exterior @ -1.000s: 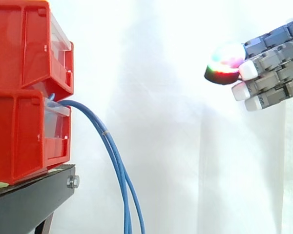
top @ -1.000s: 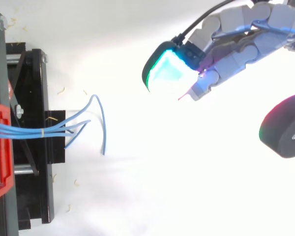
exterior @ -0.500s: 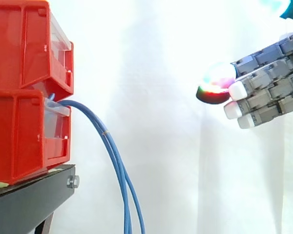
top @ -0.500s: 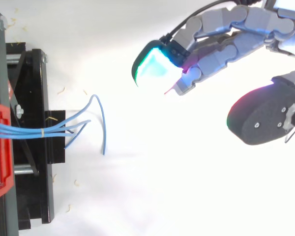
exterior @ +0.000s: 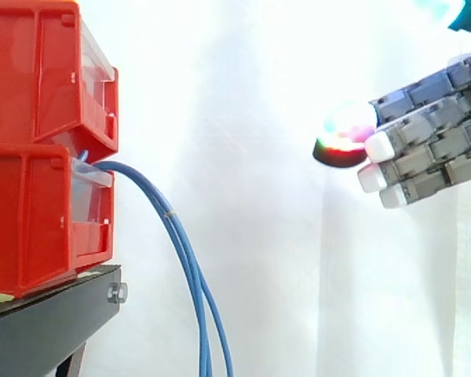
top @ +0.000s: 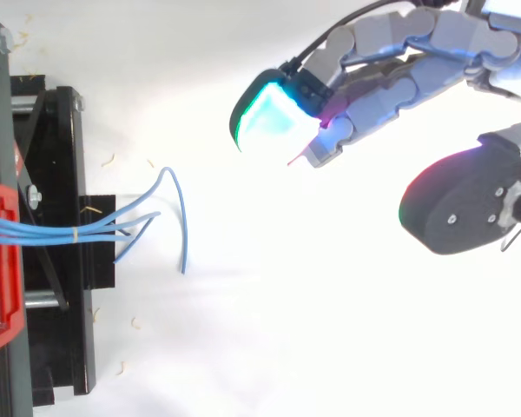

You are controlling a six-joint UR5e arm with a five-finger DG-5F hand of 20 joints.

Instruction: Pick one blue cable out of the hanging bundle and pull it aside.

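Several thin blue cables [exterior: 184, 259] leave the lower red bin [exterior: 39, 220] and hang down in a bundle past the stand's edge. From above, the blue cables [top: 87, 228] fan out to the right with loose ends. My hand [exterior: 428, 149] is at the right, well apart from the cables and higher than the hanging part. Its fingers [top: 391, 52] reach out nearly straight toward the bins, the thumb [top: 460, 208] held apart from them. Nothing is between them.
Two red bins [exterior: 39, 78] are stacked on a black stand [exterior: 55, 322] at the left. A white curtain lies behind. In the top view the black stand [top: 56, 243] lines the left edge, and small bits of debris lie on the white floor near it.
My hand has moved left toward the cables and slightly lower over the last second; in the last half second it barely shifted. The cables hang as before.
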